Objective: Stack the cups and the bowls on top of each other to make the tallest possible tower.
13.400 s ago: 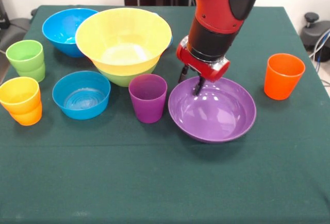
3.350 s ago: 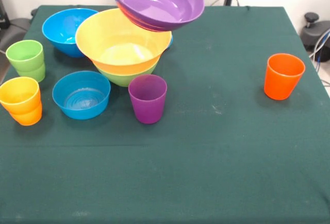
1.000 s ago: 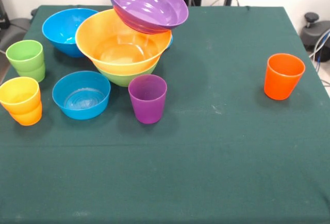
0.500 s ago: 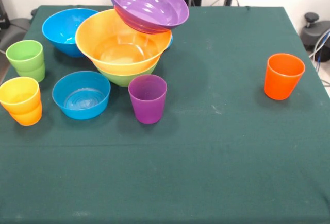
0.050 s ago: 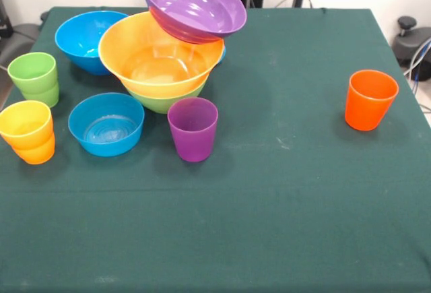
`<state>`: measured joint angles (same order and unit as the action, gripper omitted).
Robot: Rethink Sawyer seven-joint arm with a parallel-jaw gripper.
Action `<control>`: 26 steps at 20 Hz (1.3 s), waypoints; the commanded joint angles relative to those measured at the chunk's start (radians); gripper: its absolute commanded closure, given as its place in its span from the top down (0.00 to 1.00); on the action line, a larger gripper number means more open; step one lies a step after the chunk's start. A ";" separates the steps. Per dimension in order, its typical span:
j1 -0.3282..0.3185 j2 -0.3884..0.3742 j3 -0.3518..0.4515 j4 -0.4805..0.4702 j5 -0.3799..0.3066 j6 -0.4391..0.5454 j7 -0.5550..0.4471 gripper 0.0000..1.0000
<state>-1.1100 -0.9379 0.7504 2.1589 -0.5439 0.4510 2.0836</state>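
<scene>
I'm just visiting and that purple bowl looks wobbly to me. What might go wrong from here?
The purple bowl sits tilted over the far side of the yellow bowl rather than level inside it. If it is let go like this, it may slide or tip off. A fall could knock the purple cup standing just in front of the stack.

At upper left, 1 tilted bowl (image 5: 195, 5) sits over 2 nested bowls (image 5: 160, 60); 1 lone cup (image 5: 369, 99) stands far right.
</scene>
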 commanded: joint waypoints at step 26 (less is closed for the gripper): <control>-0.075 0.218 0.033 -0.127 -0.051 0.068 -0.166 0.00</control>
<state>-1.1942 -0.7600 0.7516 2.0787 -0.5439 0.4510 2.0836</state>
